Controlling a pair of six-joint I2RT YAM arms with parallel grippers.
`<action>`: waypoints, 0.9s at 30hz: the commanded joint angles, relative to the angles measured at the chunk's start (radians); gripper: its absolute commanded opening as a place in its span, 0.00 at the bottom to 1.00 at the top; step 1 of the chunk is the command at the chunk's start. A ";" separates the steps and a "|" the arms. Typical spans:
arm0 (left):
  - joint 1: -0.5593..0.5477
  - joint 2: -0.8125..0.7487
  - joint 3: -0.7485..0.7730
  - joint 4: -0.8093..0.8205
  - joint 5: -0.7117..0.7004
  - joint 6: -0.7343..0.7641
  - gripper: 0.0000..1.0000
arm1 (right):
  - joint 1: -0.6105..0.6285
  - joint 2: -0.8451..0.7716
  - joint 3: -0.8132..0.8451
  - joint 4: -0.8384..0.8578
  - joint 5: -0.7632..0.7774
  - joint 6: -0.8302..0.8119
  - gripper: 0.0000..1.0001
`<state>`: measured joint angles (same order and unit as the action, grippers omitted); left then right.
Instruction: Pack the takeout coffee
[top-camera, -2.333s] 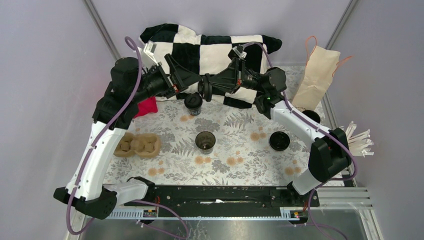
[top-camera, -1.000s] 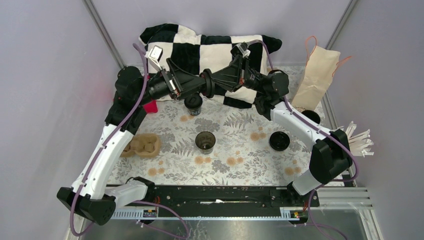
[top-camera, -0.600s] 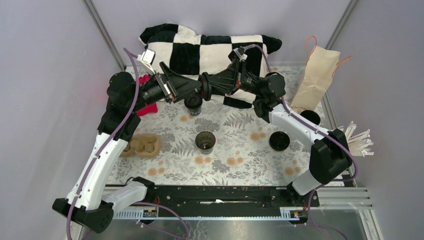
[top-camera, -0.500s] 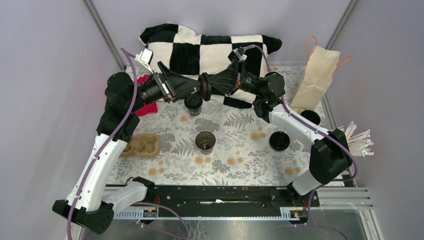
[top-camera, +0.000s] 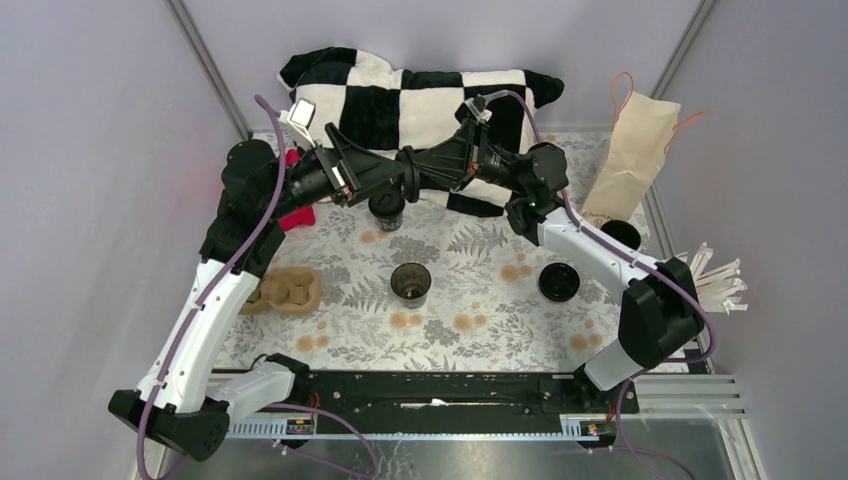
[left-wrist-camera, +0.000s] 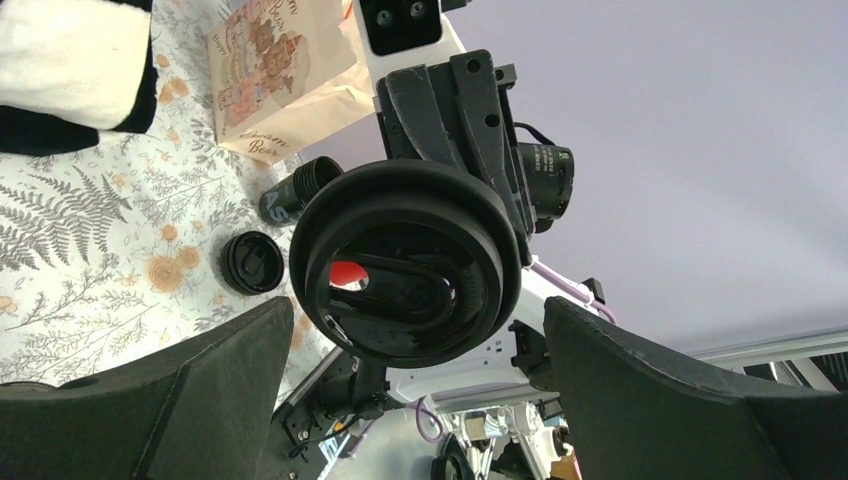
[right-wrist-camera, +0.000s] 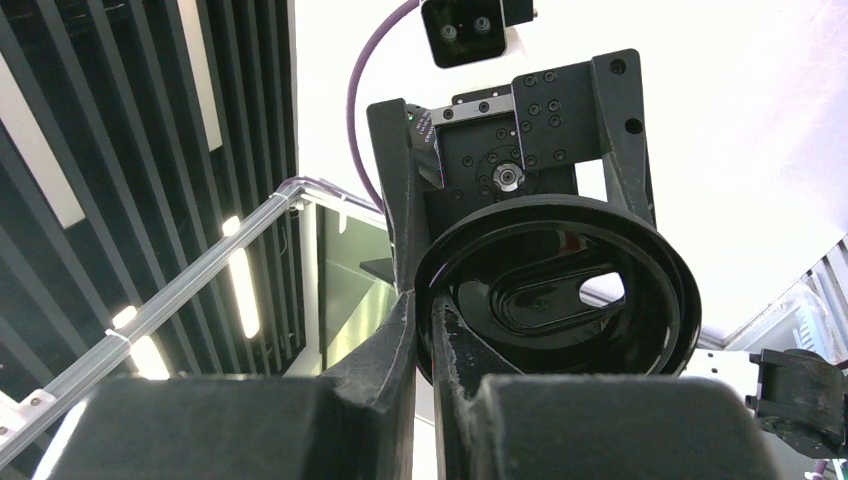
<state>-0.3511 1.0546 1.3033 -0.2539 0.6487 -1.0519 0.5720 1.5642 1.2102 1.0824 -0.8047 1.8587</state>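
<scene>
Right gripper (right-wrist-camera: 424, 312) pinches the black lid (right-wrist-camera: 556, 292) by its rim, upper centre overhead; left gripper (left-wrist-camera: 417, 310) spread, facing it. I judge this thin edge-hold may slip at handover.

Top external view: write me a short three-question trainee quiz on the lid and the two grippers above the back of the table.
1. True or false: the right gripper is shut on the rim of the black lid.
2. The left gripper is: A) open wide; B) shut on the lid; C) shut and empty.
3. Does the cup mid-table have a lid on it?
Key: 1 true; 2 A; 3 no, its top is open.
</scene>
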 joint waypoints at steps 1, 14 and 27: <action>0.004 -0.004 0.046 -0.003 -0.015 0.032 0.99 | 0.014 -0.021 0.045 0.035 -0.011 -0.016 0.00; 0.004 0.021 0.026 0.096 0.049 -0.011 0.99 | 0.027 0.016 0.054 0.077 -0.006 0.009 0.00; 0.004 0.033 0.035 0.057 0.038 0.002 0.84 | 0.029 0.023 0.063 0.061 -0.001 -0.001 0.00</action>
<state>-0.3496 1.0824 1.3067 -0.2310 0.6785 -1.0557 0.5900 1.5864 1.2259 1.1038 -0.8047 1.8679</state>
